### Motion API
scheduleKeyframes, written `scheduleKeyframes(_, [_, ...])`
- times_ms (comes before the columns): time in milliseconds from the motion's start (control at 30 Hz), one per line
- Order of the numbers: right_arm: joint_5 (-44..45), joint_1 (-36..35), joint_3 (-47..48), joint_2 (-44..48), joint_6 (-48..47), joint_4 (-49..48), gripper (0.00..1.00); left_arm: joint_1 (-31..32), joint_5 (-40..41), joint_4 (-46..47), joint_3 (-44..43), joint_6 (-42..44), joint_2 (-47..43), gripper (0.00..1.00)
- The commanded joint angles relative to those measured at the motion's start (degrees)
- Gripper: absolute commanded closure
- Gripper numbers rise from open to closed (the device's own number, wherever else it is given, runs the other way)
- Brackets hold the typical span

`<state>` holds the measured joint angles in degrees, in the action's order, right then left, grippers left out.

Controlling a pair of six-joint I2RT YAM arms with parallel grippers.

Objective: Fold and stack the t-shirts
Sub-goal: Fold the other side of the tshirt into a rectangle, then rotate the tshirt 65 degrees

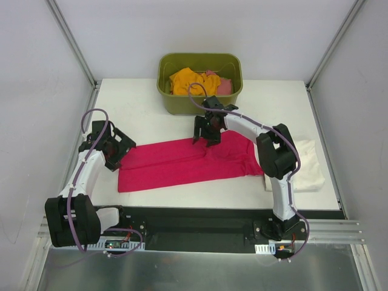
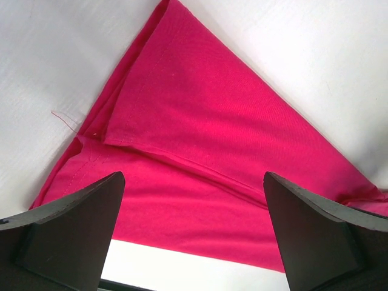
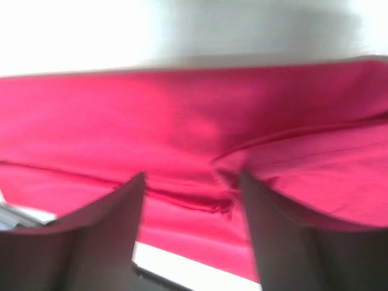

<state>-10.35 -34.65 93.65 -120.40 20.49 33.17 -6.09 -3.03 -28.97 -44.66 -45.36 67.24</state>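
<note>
The crimson-pink t-shirt (image 1: 182, 163) lies folded into a long band across the middle of the table. My left gripper (image 1: 119, 150) is open and empty over its left end; the left wrist view shows the folded corner and hem (image 2: 200, 127) between the spread fingers (image 2: 79, 224). My right gripper (image 1: 208, 139) is open over the shirt's far edge near the middle; the right wrist view is blurred and shows the cloth (image 3: 182, 121) under the gripper (image 3: 191, 179). The orange t-shirt (image 1: 185, 80) and salmon-pink t-shirt (image 1: 222, 85) lie in the tub. The cream-white t-shirt (image 1: 310, 163) lies folded at the right.
The olive-green tub (image 1: 200, 104) stands at the back centre. White walls enclose the table on the left, right and back. The black rail with the arm bases (image 1: 200, 221) runs along the near edge.
</note>
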Motion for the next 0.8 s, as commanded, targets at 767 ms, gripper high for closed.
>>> scheduleKeyframes(767, [3.14, 11.01, -34.41, 26.91, -0.98, -5.83, 0.03, 11.89, -8.31, 3.31, -13.7, 3.79, 20.65, 0.01])
